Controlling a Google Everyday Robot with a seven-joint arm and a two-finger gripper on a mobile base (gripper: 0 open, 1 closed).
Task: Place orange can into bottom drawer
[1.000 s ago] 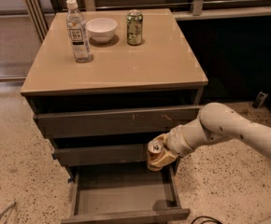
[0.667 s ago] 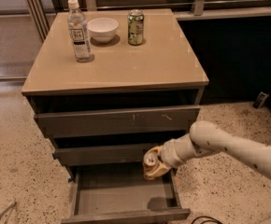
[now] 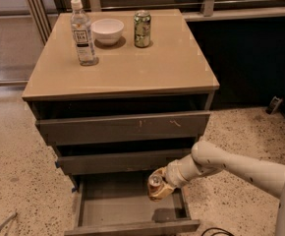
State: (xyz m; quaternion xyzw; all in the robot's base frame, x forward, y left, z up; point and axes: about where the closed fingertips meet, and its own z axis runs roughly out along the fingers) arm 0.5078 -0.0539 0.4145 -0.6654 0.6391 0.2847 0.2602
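The orange can is held tilted in my gripper, just above the right part of the open bottom drawer. The can's silver top faces up and to the left. The gripper is shut on the can and reaches in from the right on the white arm. The drawer is pulled out and its grey floor shows, with the can's shadow on it. The two upper drawers are partly pulled out.
On the tan cabinet top stand a clear water bottle, a white bowl and a green can. Speckled floor lies on both sides. A dark panel stands to the right.
The arm has swung lower and leftward, carrying the can down from the middle drawer's front towards the open bottom drawer.
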